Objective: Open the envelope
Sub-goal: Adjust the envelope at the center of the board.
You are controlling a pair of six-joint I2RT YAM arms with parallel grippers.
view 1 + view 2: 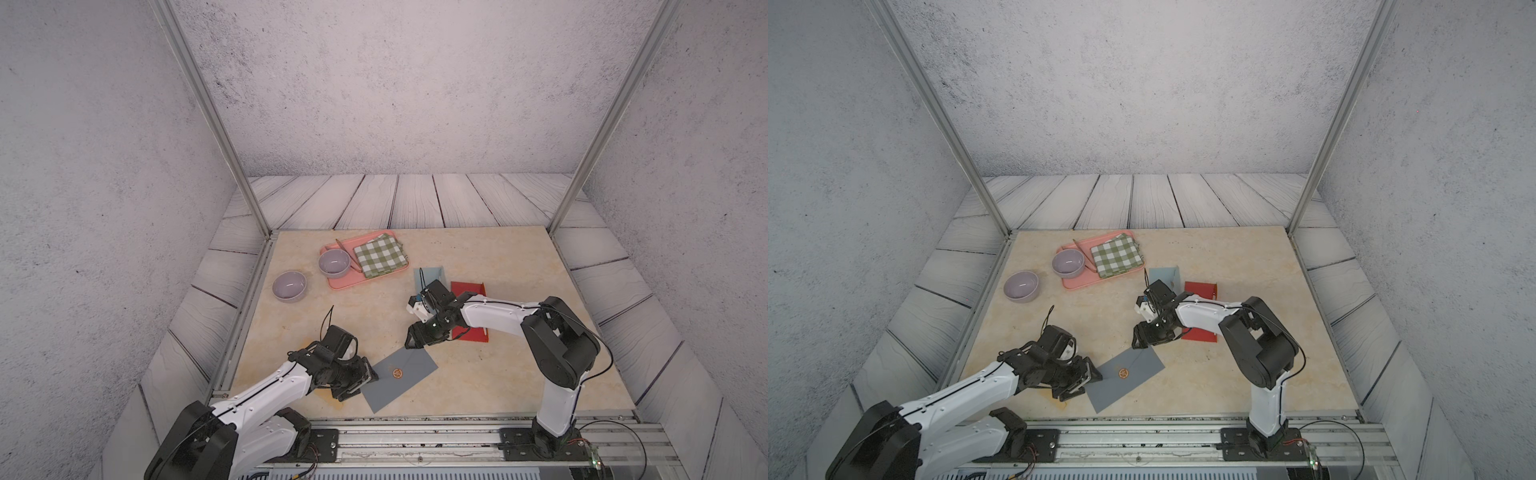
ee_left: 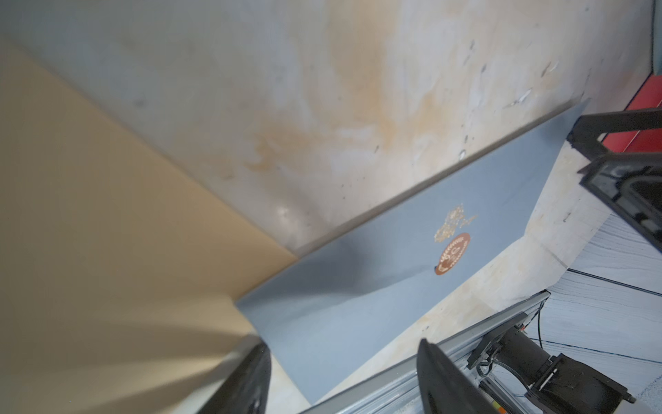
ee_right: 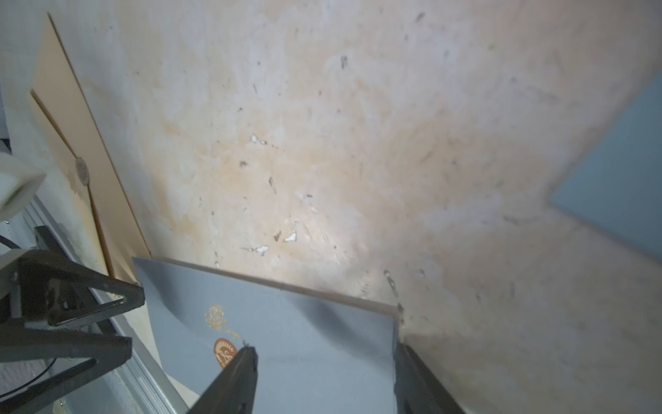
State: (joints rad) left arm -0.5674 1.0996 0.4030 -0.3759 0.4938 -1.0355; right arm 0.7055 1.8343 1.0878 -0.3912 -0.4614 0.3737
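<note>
A grey-blue envelope (image 1: 401,378) (image 1: 1125,380) with a round copper seal (image 1: 397,372) lies flat near the table's front edge. My left gripper (image 1: 365,384) (image 1: 1088,384) is open at its left corner, and in the left wrist view that corner (image 2: 322,340) sits between the fingers of the left gripper (image 2: 344,376). My right gripper (image 1: 415,338) (image 1: 1142,338) (image 3: 324,362) stands open over the envelope's far corner. One of its fingertips (image 3: 247,355) is several centimetres from the seal (image 3: 224,353). A gold smudge (image 2: 453,218) marks the paper next to the seal (image 2: 452,252).
A tan envelope (image 2: 89,233) (image 3: 82,143) lies beside the grey one, under my left arm. A red envelope (image 1: 467,291) and a blue one (image 1: 430,276) lie behind my right arm. A pink tray (image 1: 357,280) holds a checked cloth (image 1: 380,254) and a bowl (image 1: 333,264). Another bowl (image 1: 289,285) stands left of it.
</note>
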